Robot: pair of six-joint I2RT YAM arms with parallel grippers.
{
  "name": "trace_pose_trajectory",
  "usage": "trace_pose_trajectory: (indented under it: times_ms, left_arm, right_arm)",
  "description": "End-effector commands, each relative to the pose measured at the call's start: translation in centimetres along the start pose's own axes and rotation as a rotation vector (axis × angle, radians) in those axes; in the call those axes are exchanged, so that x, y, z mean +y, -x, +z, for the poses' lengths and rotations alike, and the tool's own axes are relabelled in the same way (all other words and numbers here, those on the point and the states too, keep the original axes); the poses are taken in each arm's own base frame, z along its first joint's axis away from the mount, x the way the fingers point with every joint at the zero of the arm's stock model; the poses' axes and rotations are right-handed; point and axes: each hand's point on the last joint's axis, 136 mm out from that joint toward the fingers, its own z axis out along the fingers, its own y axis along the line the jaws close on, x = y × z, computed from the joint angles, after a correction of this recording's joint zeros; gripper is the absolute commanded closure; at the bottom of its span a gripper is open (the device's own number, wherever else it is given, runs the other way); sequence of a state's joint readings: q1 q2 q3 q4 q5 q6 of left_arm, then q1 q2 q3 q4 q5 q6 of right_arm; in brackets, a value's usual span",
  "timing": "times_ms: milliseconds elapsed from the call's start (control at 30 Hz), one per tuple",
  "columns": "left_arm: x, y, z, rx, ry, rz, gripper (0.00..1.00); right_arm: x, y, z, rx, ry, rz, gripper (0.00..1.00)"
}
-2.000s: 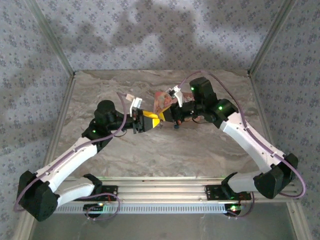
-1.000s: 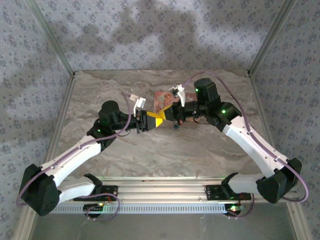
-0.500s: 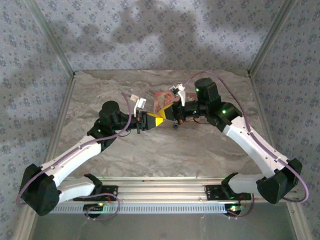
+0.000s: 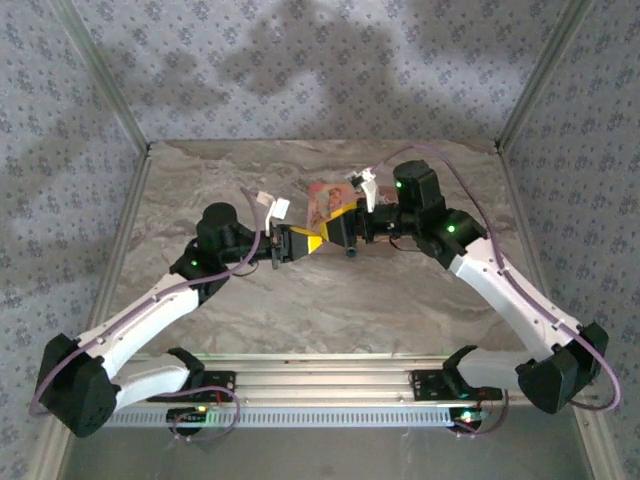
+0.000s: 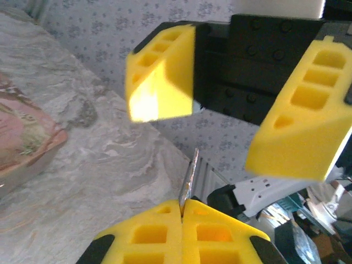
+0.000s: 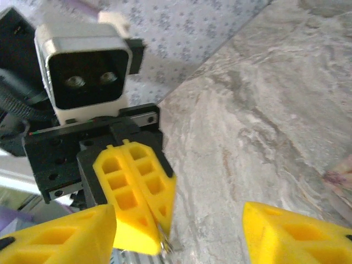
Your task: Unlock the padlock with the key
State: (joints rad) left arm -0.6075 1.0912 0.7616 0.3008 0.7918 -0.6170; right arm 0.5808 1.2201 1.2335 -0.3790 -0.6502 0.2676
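The key (image 5: 188,184) is a thin metal blade standing out from between the pressed-together yellow pads of my left gripper (image 5: 182,204), which is shut on it. In the top view the left gripper (image 4: 303,244) meets my right gripper (image 4: 328,232) tip to tip above the middle of the table. The right gripper (image 6: 179,220) is open, one yellow finger on each side of the left gripper (image 6: 160,234) and apart from the key (image 6: 166,243). A tiny dark thing, likely the padlock (image 4: 350,254), sits just under the right gripper, well above the table.
A pink floral box (image 4: 322,200) lies on the marble table (image 4: 330,310) just behind the two grippers, also at the left edge of the left wrist view as the pink box (image 5: 22,137). Patterned walls close the table on three sides.
My right gripper has opened and let go of the key. The left gripper closed on the key about a second ago and still holds it. Both arms barely moved.
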Motion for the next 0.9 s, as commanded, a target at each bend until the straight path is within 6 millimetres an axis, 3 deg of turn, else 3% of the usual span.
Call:
trace_pose_trajectory:
  times_ms: [0, 100, 200, 267, 367, 467, 567, 767, 867]
  left_arm:
    - [1.4, -1.0, -1.0, 0.007, 0.077, 0.01, 1.0]
    - [3.2, -2.2, -1.8, 0.027, 0.172, -0.012, 1.0]
    - [5.9, -3.7, -2.9, 0.056, 0.32, -0.049, 1.0]
    - [8.0, -5.1, -4.0, 0.077, 0.433, -0.09, 1.0]
    - [10.3, -6.7, -5.0, 0.084, 0.516, -0.167, 1.0]
    - [11.9, -8.7, -5.1, 0.134, 0.549, -0.201, 1.0]
    - [13.2, -10.8, -5.2, 0.189, 0.579, -0.233, 1.0]
    - [14.7, -13.0, -5.6, 0.21, 0.612, -0.275, 1.0]
    - [14.9, -13.5, -5.7, 0.204, 0.615, -0.288, 1.0]
  right_arm:
    - [-1.0, 1.6, -2.0, -0.103, -0.085, 0.03, 0.34]
    - [-3.4, 0.5, -2.8, -0.149, -0.164, 0.101, 0.32]
    - [-7.9, -1.8, -3.6, -0.178, -0.353, 0.222, 0.31]
    - [-11.4, -4.7, -3.6, -0.154, -0.505, 0.314, 0.33]
    - [-15.0, -9.6, -2.8, -0.085, -0.643, 0.426, 0.36]
    - [-16.6, -13.2, -1.1, -0.035, -0.713, 0.459, 0.37]
    - [-16.8, -15.3, 1.3, 0.013, -0.763, 0.411, 0.37]
    - [-17.5, -17.3, 6.2, 0.124, -0.738, 0.397, 0.34]
    - [-18.4, -17.3, 7.6, 0.128, -0.716, 0.419, 0.34]
